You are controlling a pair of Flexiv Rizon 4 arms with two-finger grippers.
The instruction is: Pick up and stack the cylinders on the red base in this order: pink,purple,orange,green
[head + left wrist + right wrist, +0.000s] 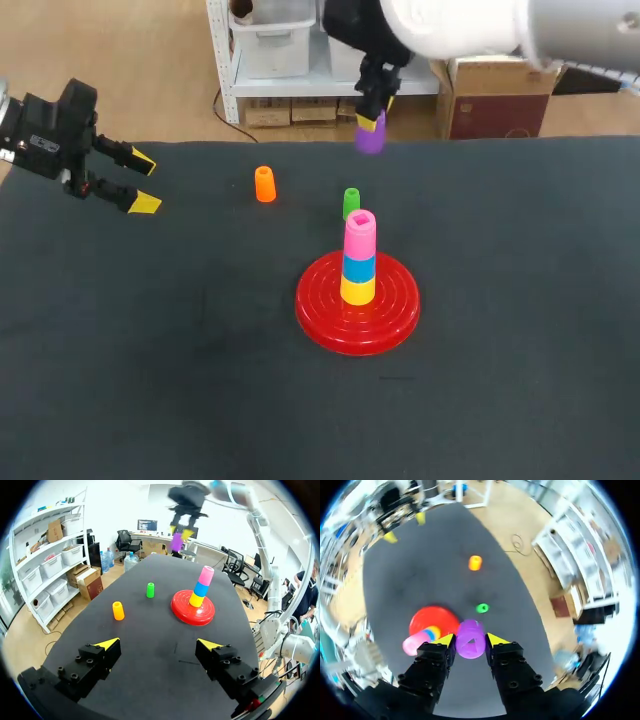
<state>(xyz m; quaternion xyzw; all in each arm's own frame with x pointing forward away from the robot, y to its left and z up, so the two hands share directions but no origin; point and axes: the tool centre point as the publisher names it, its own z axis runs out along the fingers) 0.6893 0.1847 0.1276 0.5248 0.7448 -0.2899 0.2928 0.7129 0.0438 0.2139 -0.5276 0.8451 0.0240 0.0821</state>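
Left to right, head view. The left end effector hangs over the bench's left edge, fingers apart and empty, well apart from every cylinder. The orange cylinder stands upright on the bench, alone, left of centre. The green cylinder stands upright just beyond the far rim of the red base. On the base's middle rises a column of a yellow cylinder, then a blue cylinder, then the pink cylinder on top, its open upper end exposed. The right end effector is clamped on the purple cylinder, one finger on each side, and holds it in the air over the far part of the bench.

Governing relation: the purple cylinder's long axis is roughly vertical, matching the column's. The column's top lies lower than the held cylinder and toward the robot's side, slightly leftward. The right wrist view confirms the offset, since the pink top shows beside the fingers, not under the load. The right arm is the nearer one and already carries the piece. The placement probably calls for a lateral shift to centre the purple cylinder over the pink one, then a straight descent.

Surface and clearance: the bench is covered in dark, flat cloth. The green cylinder stands near the likely path but lower than the column's top. The narrow column could tip under an off-centre contact.
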